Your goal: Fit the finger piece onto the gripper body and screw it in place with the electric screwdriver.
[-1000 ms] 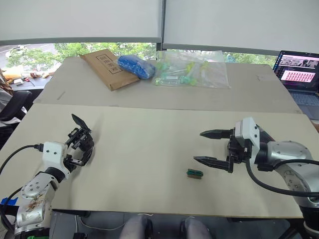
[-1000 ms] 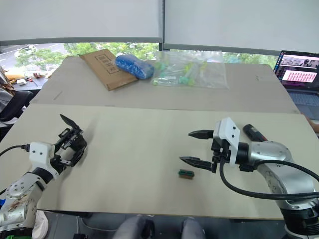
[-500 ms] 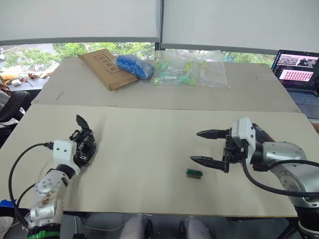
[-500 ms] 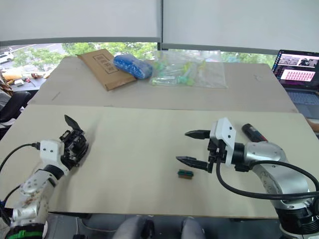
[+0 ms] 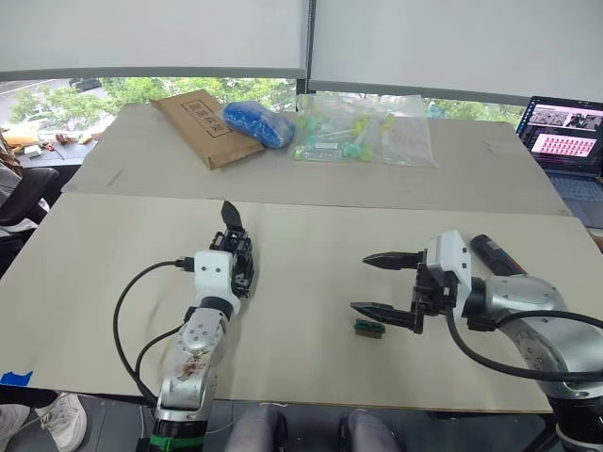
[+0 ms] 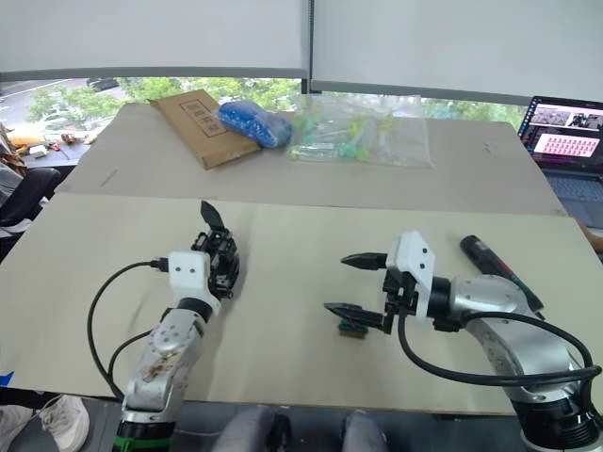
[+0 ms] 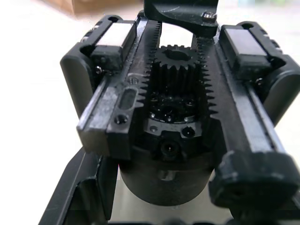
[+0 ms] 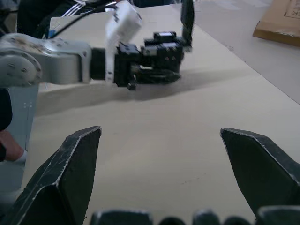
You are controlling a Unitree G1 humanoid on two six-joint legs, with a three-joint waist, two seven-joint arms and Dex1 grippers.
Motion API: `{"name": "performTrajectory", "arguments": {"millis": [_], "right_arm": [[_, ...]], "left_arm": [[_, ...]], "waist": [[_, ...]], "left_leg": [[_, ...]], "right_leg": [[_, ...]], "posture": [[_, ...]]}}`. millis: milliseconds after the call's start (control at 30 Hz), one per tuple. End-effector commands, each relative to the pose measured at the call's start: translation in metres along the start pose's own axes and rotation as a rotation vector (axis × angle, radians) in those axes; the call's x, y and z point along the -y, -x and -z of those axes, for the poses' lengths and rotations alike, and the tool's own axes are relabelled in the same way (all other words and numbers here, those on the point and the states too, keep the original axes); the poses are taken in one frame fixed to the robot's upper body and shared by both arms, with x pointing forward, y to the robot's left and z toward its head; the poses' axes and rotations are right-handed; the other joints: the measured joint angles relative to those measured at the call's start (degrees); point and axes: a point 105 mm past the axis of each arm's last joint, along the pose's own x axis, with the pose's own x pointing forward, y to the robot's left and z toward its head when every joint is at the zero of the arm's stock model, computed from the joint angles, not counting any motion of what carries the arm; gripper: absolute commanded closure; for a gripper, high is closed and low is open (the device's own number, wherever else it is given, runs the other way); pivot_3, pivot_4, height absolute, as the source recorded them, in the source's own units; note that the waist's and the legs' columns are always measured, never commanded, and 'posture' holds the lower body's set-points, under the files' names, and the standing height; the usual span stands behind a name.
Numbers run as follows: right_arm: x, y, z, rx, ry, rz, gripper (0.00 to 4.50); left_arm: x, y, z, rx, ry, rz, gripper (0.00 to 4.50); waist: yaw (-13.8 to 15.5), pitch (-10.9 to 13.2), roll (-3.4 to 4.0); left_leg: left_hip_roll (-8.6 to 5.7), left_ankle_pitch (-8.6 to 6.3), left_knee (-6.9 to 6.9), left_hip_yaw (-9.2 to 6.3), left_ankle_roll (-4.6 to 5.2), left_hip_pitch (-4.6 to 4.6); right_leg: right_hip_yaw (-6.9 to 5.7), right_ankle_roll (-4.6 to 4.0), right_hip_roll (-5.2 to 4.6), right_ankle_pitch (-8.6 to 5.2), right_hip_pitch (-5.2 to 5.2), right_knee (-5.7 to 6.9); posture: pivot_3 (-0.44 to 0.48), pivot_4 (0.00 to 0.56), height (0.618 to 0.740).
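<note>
1. Progress, judged from how things lie: early. The small black gripper body with toothed rails and one pointed finger sticking up (image 5: 236, 256) is lifted off the pale board tabletop (image 5: 301, 235), clamped in the left gripper (image 5: 237, 268). No fitting or screwing has begun.
2. Right gripper (image 5: 360, 282): its two black fingers stand wide apart with nothing between them, hovering well above the table at about 3 o'clock from the gripper body and well apart from it.
3. Long black pen-shaped electric screwdriver with a red mark (image 6: 499, 273) lies untouched on the table at about 2 o'clock from the right gripper, behind that arm.
4. Small black wedge-shaped finger piece: I cannot pick out a loose one. A small green-and-brown block (image 5: 368, 328) lies at 6 o'clock just below the right fingertips, and it is not that part.
5. Left to do, by my judgement: find and seat the finger piece, pick up the screwdriver, drive the screw.
6. Views compared: the left wrist view gives the body's central pinion gear (image 7: 176, 61) between two racks, detail too small in the head views. The head views place the screwdriver and block. The right wrist view looks across the table at the held body side-on.
</note>
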Motion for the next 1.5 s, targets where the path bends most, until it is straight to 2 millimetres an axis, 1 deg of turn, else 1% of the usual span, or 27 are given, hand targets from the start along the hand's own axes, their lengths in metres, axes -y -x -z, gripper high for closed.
{"name": "performTrajectory", "arguments": {"millis": [33,67,100,133,167,267,300,400,500,567,633,767,933,1167,1200,1233,1300,1333,1500], "right_arm": [[0.000,-0.002,-0.009,0.028,0.048,-0.002,0.00],[0.000,-0.002,-0.009,0.029,0.049,-0.001,0.00],[0.000,-0.003,-0.009,0.030,0.049,0.000,0.00],[0.000,-0.003,-0.009,0.033,0.050,0.002,0.00],[0.000,-0.004,-0.009,0.034,0.050,0.004,0.00],[0.000,-0.004,-0.009,0.035,0.051,0.006,0.00],[-0.001,-0.004,-0.008,0.035,0.052,0.007,0.00],[0.000,-0.004,-0.008,0.036,0.055,0.010,0.00],[0.000,-0.005,-0.009,0.039,0.057,0.012,0.00],[-0.001,-0.006,-0.010,0.040,0.058,0.004,0.00],[-0.002,-0.006,-0.010,0.037,0.061,-0.005,0.00],[-0.003,-0.004,-0.009,0.028,0.067,-0.008,0.00],[-0.004,-0.001,-0.008,0.022,0.063,0.005,0.00],[-0.004,0.001,-0.007,0.017,0.062,0.015,0.00],[-0.004,0.002,-0.007,0.016,0.063,0.016,0.00],[-0.003,0.002,-0.007,0.015,0.065,0.018,0.00],[-0.002,0.003,-0.007,0.010,0.072,0.025,0.00],[-0.001,0.004,-0.007,0.008,0.073,0.027,0.00],[-0.001,0.009,-0.007,0.001,0.074,0.036,0.00]], "left_arm": [[0.003,-0.003,-0.019,0.090,0.034,0.037,2.11],[0.003,-0.001,-0.017,0.085,0.047,0.056,1.10],[0.002,0.001,-0.015,0.077,0.060,0.078,0.75],[-0.002,0.006,-0.012,0.061,0.070,0.116,0.31],[-0.005,0.010,-0.009,0.051,0.076,0.141,0.05],[-0.012,0.023,-0.005,0.021,0.063,0.259,0.05],[-0.017,0.028,-0.002,-0.009,0.046,0.323,0.05],[-0.025,0.034,0.000,-0.053,0.005,0.444,0.05],[-0.039,0.030,-0.004,-0.070,-0.074,0.560,0.05],[-0.043,0.029,-0.001,-0.092,-0.175,0.686,0.05],[-0.045,0.025,-0.001,-0.097,-0.256,0.752,0.05],[-0.050,0.005,-0.012,-0.036,-0.303,0.753,0.05],[-0.053,-0.006,-0.017,-0.021,-0.303,0.765,0.05],[-0.053,-0.020,-0.015,-0.011,-0.298,0.759,0.05],[-0.053,-0.019,-0.014,-0.010,-0.300,0.765,0.59],[-0.052,-0.018,-0.014,-0.005,-0.301,0.775,0.89],[-0.048,-0.016,-0.016,0.008,-0.286,0.789,1.84],[-0.045,-0.016,-0.017,0.015,-0.279,0.796,2.22],[-0.018,-0.008,-0.023,0.054,-0.246,0.856,2.22]], "waist": [[0.1,0.0,0.00],[0.1,0.0,0.00],[0.2,0.0,0.00],[0.1,0.0,0.00],[0.0,0.0,0.01],[-0.6,0.0,0.02],[-0.6,0.0,0.02],[-0.7,0.0,0.05],[-0.5,0.0,0.05],[-0.4,0.0,0.05],[-0.5,0.0,0.06],[-0.5,0.0,0.05],[-0.6,0.0,0.05],[-0.6,0.0,0.05],[-0.6,0.0,0.05],[-0.6,0.0,0.05],[-0.6,0.0,0.05],[-0.6,0.0,0.05],[-0.4,0.0,0.05]], "left_leg": [[-0.01,0.00,0.01,0.00,0.00,0.00],[0.00,0.00,0.02,-0.01,0.00,-0.01],[0.00,0.00,0.02,-0.01,0.00,-0.01],[-0.01,0.00,0.02,-0.03,0.01,0.00],[-0.01,0.00,0.02,-0.03,0.01,0.00],[0.03,0.00,0.00,-0.02,0.00,0.04],[0.04,0.00,0.00,-0.02,0.00,0.07],[0.04,0.00,0.01,-0.02,-0.02,0.13],[0.02,0.00,0.01,-0.03,-0.02,0.13],[-0.02,0.00,0.01,-0.01,-0.02,0.12],[-0.02,0.00,0.02,0.00,-0.02,0.10],[-0.03,0.00,0.00,0.06,-0.02,0.08],[-0.02,0.00,0.01,0.10,-0.02,0.08],[-0.03,0.01,0.02,0.13,-0.01,0.06],[-0.03,0.01,0.02,0.13,-0.01,0.06],[-0.03,0.01,0.02,0.14,-0.01,0.07],[-0.02,0.01,0.02,0.13,-0.01,0.07],[-0.01,0.01,0.02,0.13,-0.01,0.07],[-0.03,0.00,0.03,0.10,0.00,0.00]], "right_leg": [[0.01,0.00,-0.02,0.00,0.00,0.00],[0.00,0.00,-0.03,0.00,0.00,-0.01],[-0.01,0.00,-0.04,0.00,0.01,-0.01],[0.00,0.00,-0.09,0.00,0.01,-0.01],[0.00,0.00,-0.11,0.00,0.00,-0.01],[0.00,-0.01,-0.11,-0.01,-0.02,0.00],[0.00,-0.02,-0.11,-0.01,-0.01,0.02],[0.01,-0.04,-0.11,-0.03,0.00,0.06],[-0.02,-0.04,-0.10,-0.03,0.01,0.08],[-0.03,-0.04,-0.10,-0.03,0.01,0.07],[-0.04,-0.04,-0.02,-0.03,0.00,0.03],[-0.05,-0.03,0.04,-0.02,0.02,0.05],[-0.06,-0.03,0.10,-0.02,0.00,0.12],[-0.06,-0.02,0.11,-0.02,0.01,0.14],[-0.05,-0.02,0.11,-0.02,0.01,0.15],[-0.05,-0.02,0.11,-0.02,0.00,0.17],[-0.05,-0.02,0.11,-0.02,0.00,0.16],[-0.05,-0.02,0.11,-0.02,0.00,0.16],[-0.05,0.01,0.10,0.00,0.00,0.16]], "posture": [[0.000,0.150,0.740],[0.000,0.150,0.740],[0.000,0.150,0.740],[0.000,0.150,0.740],[0.000,0.150,0.740],[0.000,0.150,0.740],[0.000,0.150,0.740],[0.000,0.150,0.740],[0.000,0.150,0.740],[0.000,0.150,0.740],[0.000,0.150,0.740],[0.000,0.150,0.740],[0.000,0.150,0.740],[0.000,0.150,0.740],[0.000,0.150,0.740],[0.000,0.150,0.740],[0.000,0.150,0.740],[0.000,0.150,0.740],[0.000,0.150,0.740]]}}
